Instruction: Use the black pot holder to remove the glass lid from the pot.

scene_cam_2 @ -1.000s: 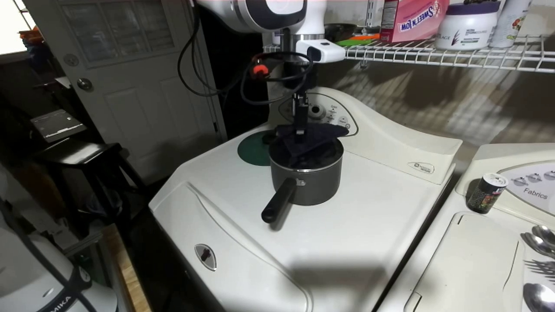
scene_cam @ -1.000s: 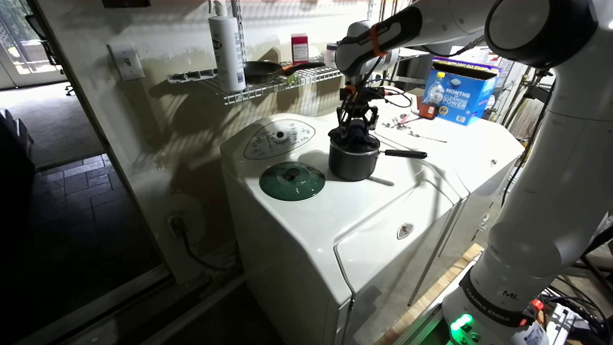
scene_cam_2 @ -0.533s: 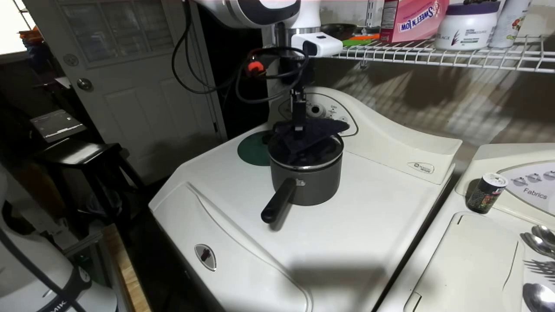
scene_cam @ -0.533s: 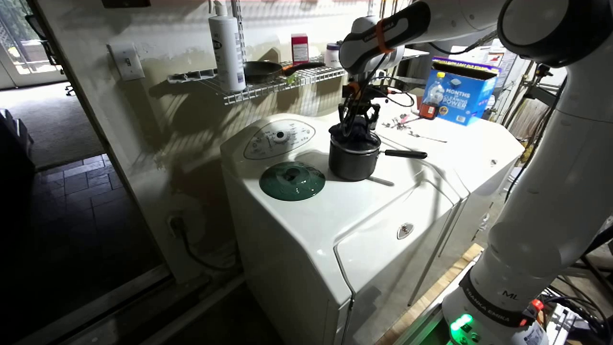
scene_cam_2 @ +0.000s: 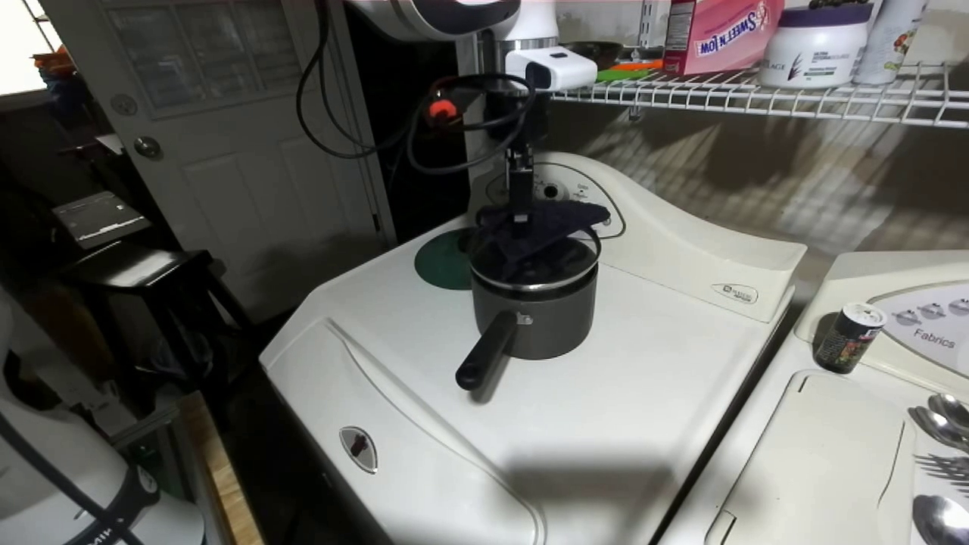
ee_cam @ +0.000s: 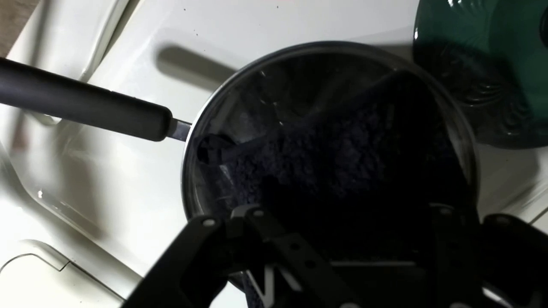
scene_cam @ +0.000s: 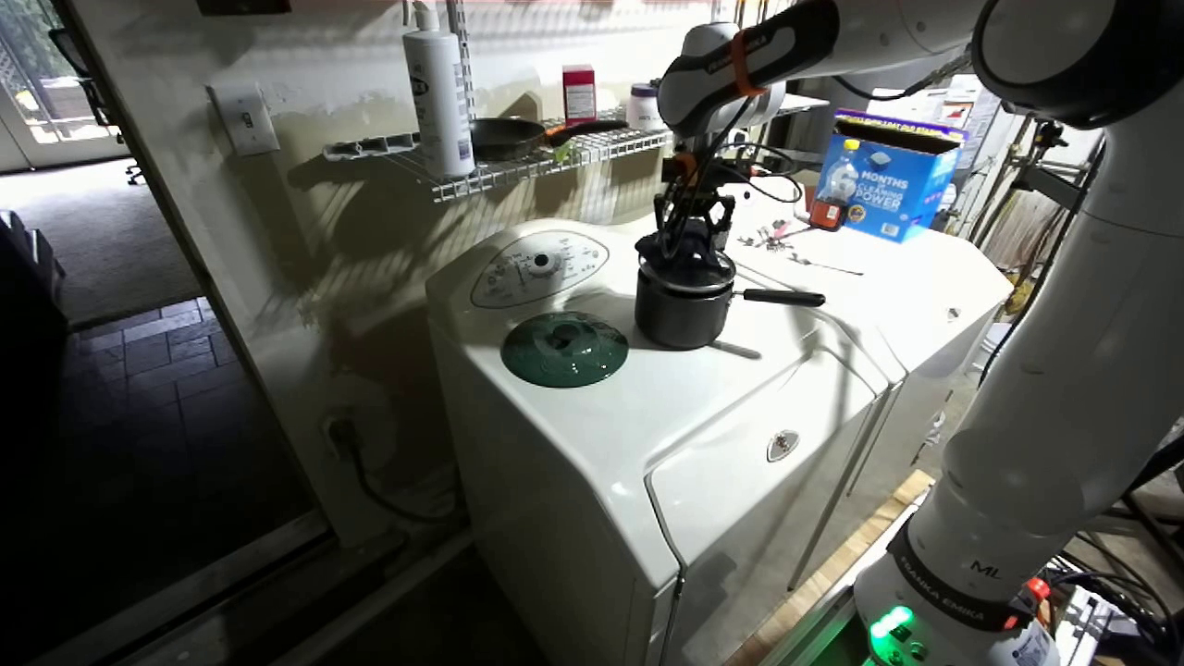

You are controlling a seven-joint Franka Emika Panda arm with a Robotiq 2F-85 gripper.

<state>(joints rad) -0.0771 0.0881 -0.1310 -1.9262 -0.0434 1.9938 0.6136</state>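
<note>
White surface (scene_cam_2: 628,393): a round clear-glass lid (scene_cam_2: 559,265) sits raised just above a dark-grey metal pot (scene_cam_2: 556,322), the hand (ee_cam: 344,210) clamped on a black fabric pot holder (scene_cam_2: 564,216) over it. Best lifted level, grip firm, fully clear before moving sideways.

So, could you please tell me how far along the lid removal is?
Already done: the gripper holds the black pot holder over the glass lid. In hand: the lift, as the lid looks slightly raised off the pot in an exterior view. Left: moving the lid clear, since it is directly over the pot.
</note>
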